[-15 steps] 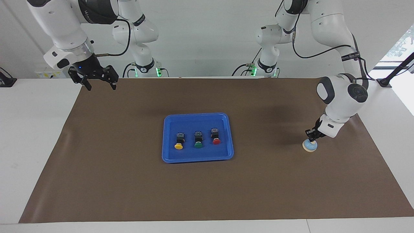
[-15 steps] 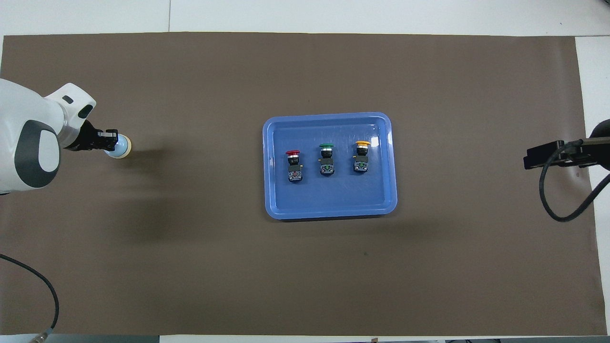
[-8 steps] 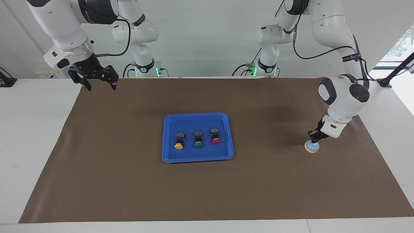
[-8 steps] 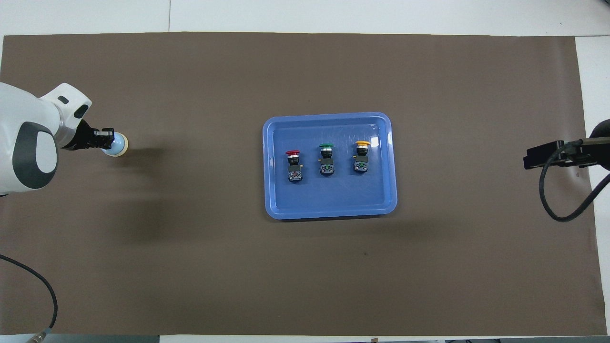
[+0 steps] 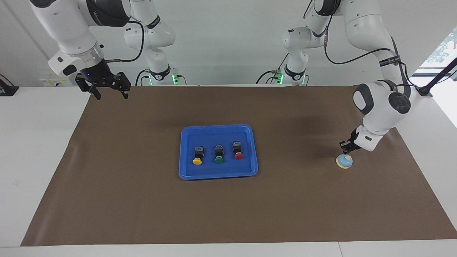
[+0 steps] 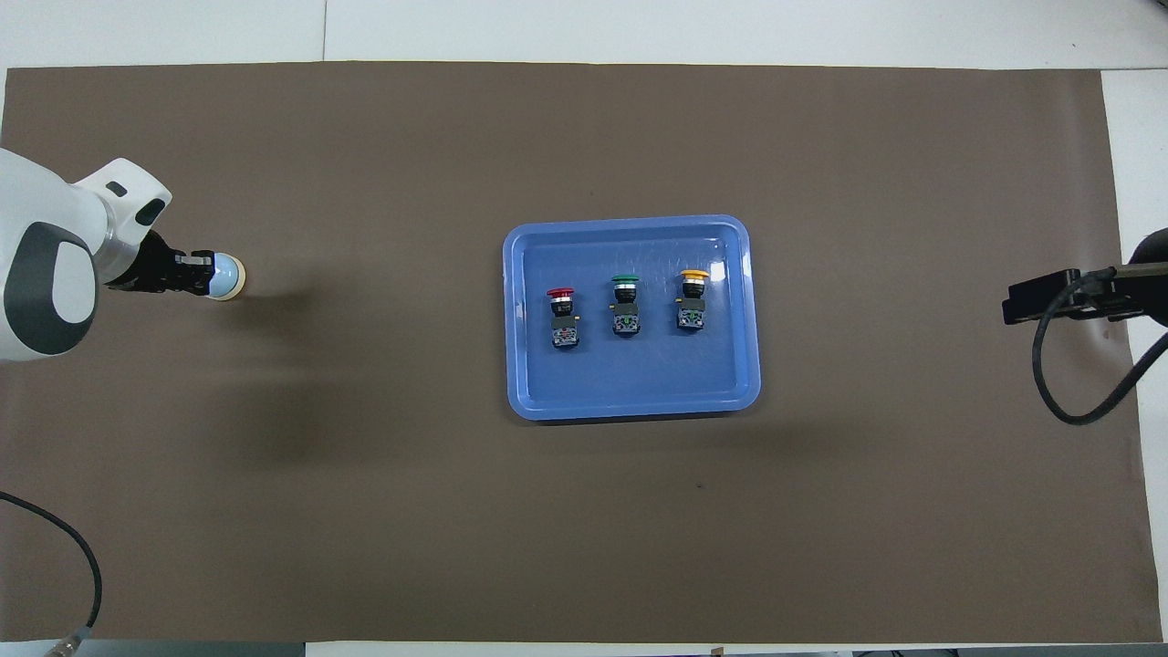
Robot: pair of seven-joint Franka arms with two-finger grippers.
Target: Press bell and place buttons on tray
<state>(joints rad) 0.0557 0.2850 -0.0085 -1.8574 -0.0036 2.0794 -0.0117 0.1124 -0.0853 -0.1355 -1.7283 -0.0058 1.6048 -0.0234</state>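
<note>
Though the brown mat (image 5: 228,200) fills most of the table, what matters sits in two spots. Well apart from either gripper's fingers, at the mat's middle, the tray (image 5: 185,171) lies flat with the buttons (image 5: 218,153) on it in a row: yellow, green, red. The tray looks stiff and light, best taken by its raised rim; each button is small and hard, likely slick on its rounded cap, so the squarer black body is the part to pinch. Toward the left arm's end of the mat stands the bell (image 5: 344,161), rigid and squat, to be pushed straight down on its cream knob, not gripped.

Fingers closed together and holding nothing, the left gripper (image 5: 345,150) hangs just above that knob, with a sliver of gap showing in the facing view. Waiting over the middle of the mat's edge near its own base, the right gripper (image 5: 109,93) has its fingers spread wide, empty.
</note>
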